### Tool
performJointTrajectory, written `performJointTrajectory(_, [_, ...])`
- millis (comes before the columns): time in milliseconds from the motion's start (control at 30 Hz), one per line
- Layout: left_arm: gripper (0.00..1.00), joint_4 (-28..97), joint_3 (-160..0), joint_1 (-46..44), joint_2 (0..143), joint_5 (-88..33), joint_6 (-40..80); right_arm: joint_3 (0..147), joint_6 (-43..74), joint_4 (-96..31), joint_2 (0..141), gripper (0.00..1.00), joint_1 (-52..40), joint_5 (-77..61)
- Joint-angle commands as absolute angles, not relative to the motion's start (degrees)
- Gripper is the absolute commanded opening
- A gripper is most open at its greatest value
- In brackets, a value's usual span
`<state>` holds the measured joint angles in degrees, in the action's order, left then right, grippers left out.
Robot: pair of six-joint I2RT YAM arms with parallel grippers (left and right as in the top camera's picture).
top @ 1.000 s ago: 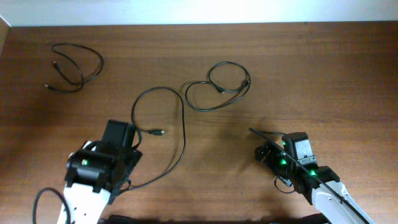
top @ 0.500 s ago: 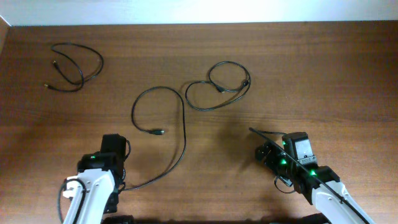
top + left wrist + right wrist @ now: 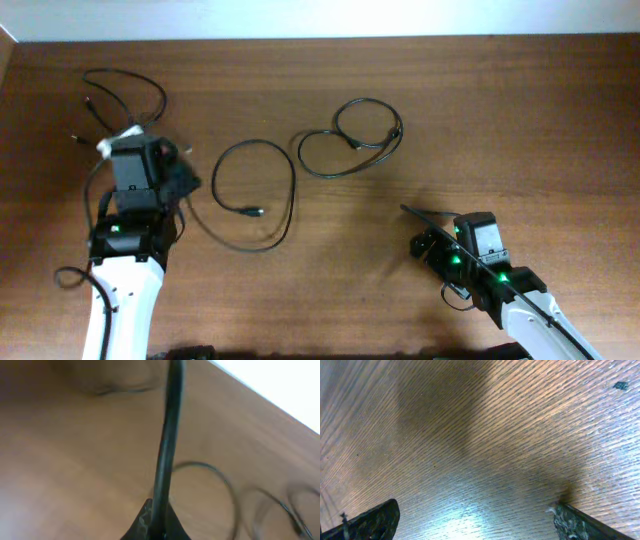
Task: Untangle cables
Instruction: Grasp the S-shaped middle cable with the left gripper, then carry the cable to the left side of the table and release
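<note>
Pinches a thin black flexible cable (image 3: 167, 435) tight in the left black two-finger gripper (image 3: 156, 517); spreads the right gripper (image 3: 475, 507) wide, empty, above the brown wooden table (image 3: 485, 425).

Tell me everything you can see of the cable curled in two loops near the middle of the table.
The double-looped cable is a thin black cord lying flat on the wooden table. It is curled into a small round loop and a wider one that cross each other, and a small plug end lies where they meet. No gripper touches it. It sits just right of the middle cable, seemingly apart from it.
</note>
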<state>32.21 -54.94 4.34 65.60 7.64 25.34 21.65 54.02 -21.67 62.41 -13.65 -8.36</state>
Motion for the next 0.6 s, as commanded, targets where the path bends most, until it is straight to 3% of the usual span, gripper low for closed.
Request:
performJointTrajectory(0, [0.0, 29.3, -55.4, 4.3, 65.7, -14.0, 5.5, 20.5, 53.8, -22.1, 63.2, 0.99, -13.4, -6.8])
performJointTrajectory(133, [0.0, 24.8, -54.5, 4.3, 77.3, -14.2, 5.5, 20.5, 53.8, -22.1, 63.2, 0.98, -13.4, -6.8])
performJointTrajectory(233, [0.0, 17.5, -54.5, 4.3, 94.5, -14.2, 14.4, 20.5, 53.8, -22.1, 63.2, 0.99, -13.4, -5.8])
performJointTrajectory(333, [0.15, 19.1, -54.5, 4.2, 104.0, -14.2, 14.7, 20.5, 53.8, -22.1, 63.2, 0.99, -13.4, -5.3])
performJointTrajectory(367, [0.44, 19.4, -54.5, 4.2, 105.3, -14.2, 14.7, 20.5, 53.8, -22.1, 63.2, 0.98, -13.4, -5.3])
performJointTrajectory(400, [0.61, 19.7, -54.5, 4.2, 105.4, -14.2, 14.8, 20.5, 53.8, -22.1, 63.2, 0.98, -13.4, -5.3])
performJointTrajectory(567, [0.64, 22.8, -54.7, 4.2, 105.4, -10.1, 14.7, 20.5, 53.9, -22.1, 63.2, 0.99, -13.4, -4.3])
